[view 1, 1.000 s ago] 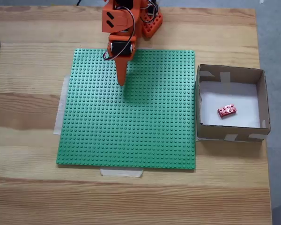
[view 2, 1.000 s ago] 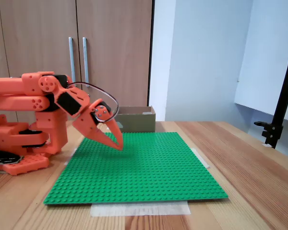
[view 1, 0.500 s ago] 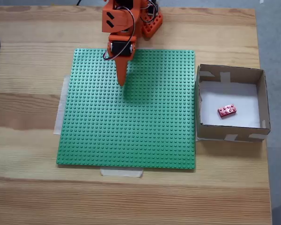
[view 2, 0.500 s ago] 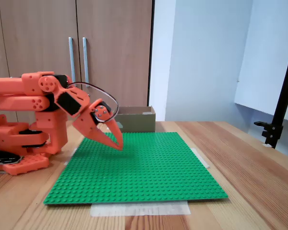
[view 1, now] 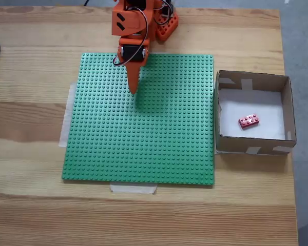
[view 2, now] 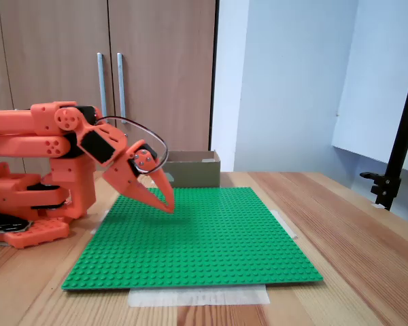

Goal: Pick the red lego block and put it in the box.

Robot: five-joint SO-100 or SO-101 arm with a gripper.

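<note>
The red lego block (view 1: pixel 249 121) lies studs up on the white bottom of the cardboard box (view 1: pixel 287 110), which sits on the wooden table (view 1: pixel 36 72) just beside the right edge of the green baseplate (view 1: pixel 143 133) in the view from above. Well apart from it, the orange arm (view 2: pixel 34 129) is folded low over its base, its gripper (view 2: pixel 168 206) angled down above the baseplate's far part. Its jaws are closed together to a point, holding nothing.

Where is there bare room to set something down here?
Most of the green baseplate below the shut gripper is free, as is the wooden table along the near edge. Inside the box, the red lego block leaves white floor around it.
</note>
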